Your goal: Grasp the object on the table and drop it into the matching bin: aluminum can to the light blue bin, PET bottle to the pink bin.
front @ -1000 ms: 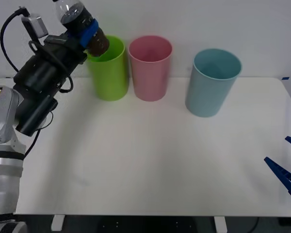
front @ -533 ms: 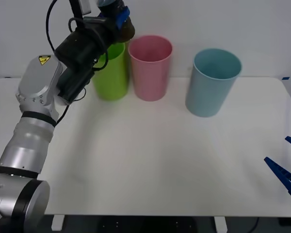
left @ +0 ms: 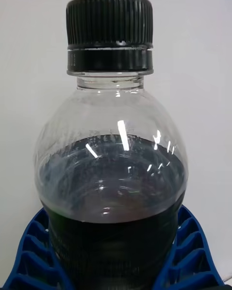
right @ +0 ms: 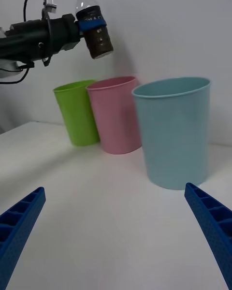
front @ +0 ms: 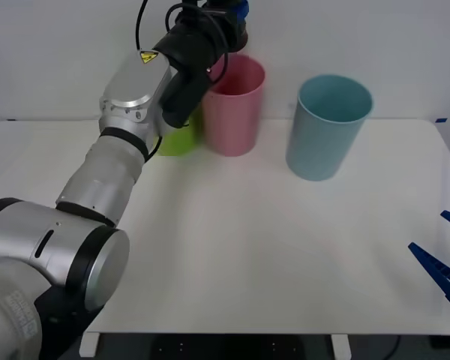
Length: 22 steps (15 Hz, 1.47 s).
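My left gripper point(front: 238, 10) is shut on the PET bottle point(front: 241, 34), a small clear bottle with a black cap and dark contents. It holds the bottle in the air above the rim of the pink bin point(front: 232, 105). In the right wrist view the bottle point(right: 94, 25) hangs tilted, high over the pink bin point(right: 116, 116), on the side nearest the green bin. Up close, blue fingers point(left: 193, 253) clasp the bottle point(left: 111, 174) around its middle. The light blue bin point(front: 330, 127) stands to the right on the table point(front: 247, 247). My right gripper point(front: 444, 247) waits open at the table's near right edge.
A lime green bin point(front: 176, 141) stands left of the pink one, mostly behind my left arm point(front: 127, 135). The three bins form a row along the far edge, against a white wall. The light blue bin point(right: 174, 130) is the one closest to my right gripper point(right: 114, 188).
My left arm has swung right with the bottle, from above the green bin to above the pink bin. The right gripper has stayed still.
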Available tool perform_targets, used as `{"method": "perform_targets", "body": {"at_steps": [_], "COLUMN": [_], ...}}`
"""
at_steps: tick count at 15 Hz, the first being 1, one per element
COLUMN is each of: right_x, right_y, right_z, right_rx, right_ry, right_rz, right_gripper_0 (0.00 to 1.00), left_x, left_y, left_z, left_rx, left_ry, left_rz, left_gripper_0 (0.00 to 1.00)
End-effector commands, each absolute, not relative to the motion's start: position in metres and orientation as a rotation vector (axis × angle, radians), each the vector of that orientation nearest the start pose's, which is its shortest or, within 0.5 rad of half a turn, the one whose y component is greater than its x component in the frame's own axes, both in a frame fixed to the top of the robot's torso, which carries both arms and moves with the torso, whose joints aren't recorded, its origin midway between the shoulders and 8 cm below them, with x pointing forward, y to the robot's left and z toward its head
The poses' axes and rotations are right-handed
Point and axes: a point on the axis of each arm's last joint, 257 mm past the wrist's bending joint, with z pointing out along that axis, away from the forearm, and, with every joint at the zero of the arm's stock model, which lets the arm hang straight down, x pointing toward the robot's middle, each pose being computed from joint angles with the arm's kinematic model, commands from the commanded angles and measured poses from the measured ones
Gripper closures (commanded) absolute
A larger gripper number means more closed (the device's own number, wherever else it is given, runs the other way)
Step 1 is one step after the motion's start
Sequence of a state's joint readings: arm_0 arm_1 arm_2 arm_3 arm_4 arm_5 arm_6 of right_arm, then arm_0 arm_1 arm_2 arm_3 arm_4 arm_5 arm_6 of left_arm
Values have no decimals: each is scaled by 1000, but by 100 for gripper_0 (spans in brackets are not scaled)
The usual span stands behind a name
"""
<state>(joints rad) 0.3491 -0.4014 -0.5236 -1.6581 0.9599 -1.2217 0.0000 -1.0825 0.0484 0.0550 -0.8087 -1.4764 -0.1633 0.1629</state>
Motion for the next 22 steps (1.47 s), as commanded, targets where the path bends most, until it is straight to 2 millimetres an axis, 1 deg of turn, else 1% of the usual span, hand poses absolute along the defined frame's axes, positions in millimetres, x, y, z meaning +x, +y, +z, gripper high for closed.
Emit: {"method": "perform_targets", "body": {"at_steps": [1,6,7,8,9,15,16,19,22], "right_x": [342,342,342,342,342,342,342,342,342], "right_y": [-330,-330,-330,-330,-330,-330,-330,-330,-330], "right_z": [-169,-169,-169,-169,-169,-169,-169,-169,-169], "right_rx": [-465,-465,-465,-465,-465,-465,-465,-465,-465], "right_ry": [1441,1441,1441,1441,1441,1441,1441,1441,1441], "right_rz": [567,567,567,567,567,567,567,567,567], "right_gripper_0": [0,0,0,0,0,0,0,0,0], "left_x": [722,721,721,721,721,720,719,705,695], "left_y": [0,-3,-2,-2,-2,-3,-2,7,19], "left_z": [54,54,53,55,54,52,48,48,41], "left_rx": [269,274,276,274,275,255,256,262,259], "left_ry": [1326,1325,1326,1325,1326,1331,1334,1297,1281], "left_rz": [-403,-406,-404,-405,-403,-444,-458,-507,-539], "left_gripper_0": [100,99,87,41,0,0,0,0,0]}}
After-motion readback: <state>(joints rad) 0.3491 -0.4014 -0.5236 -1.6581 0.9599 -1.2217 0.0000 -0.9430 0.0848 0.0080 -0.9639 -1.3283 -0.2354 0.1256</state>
